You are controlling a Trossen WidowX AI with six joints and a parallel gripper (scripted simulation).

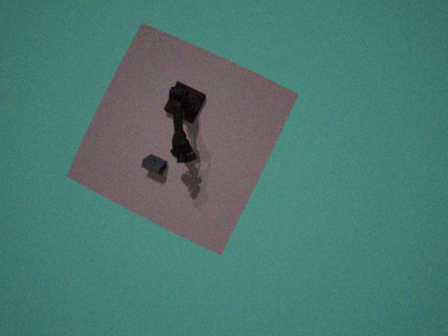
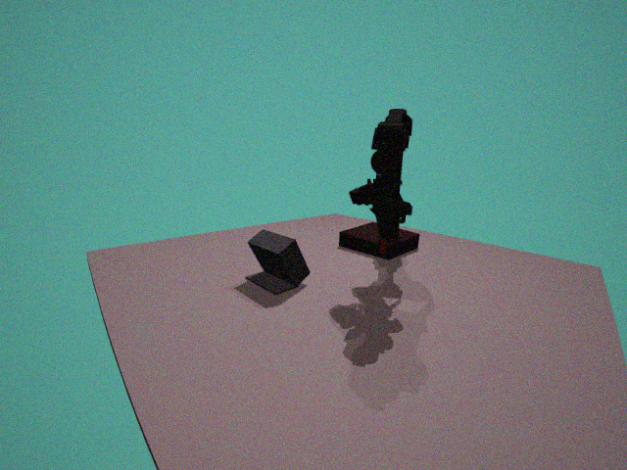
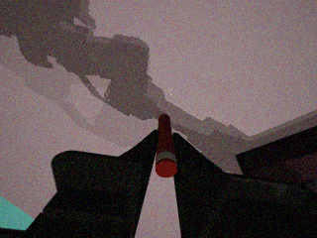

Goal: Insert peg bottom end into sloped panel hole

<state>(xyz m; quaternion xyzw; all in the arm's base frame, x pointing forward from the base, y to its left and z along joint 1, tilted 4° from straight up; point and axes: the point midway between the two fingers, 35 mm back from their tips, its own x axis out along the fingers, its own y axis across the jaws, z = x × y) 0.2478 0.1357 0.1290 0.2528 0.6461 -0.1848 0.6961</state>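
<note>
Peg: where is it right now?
In the wrist view the red peg sits mid-frame, clamped between the gripper's dark fingers, above the table.

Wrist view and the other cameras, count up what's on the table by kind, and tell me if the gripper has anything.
Red peg: 1, held in the gripper
Sloped panel: 1
Robot arm: 1, on a dark base plate
Total: 3

Top view far overhead, exterior low across table (image 2: 202, 353), wrist close behind gripper (image 3: 165, 149), all sharing table
</note>
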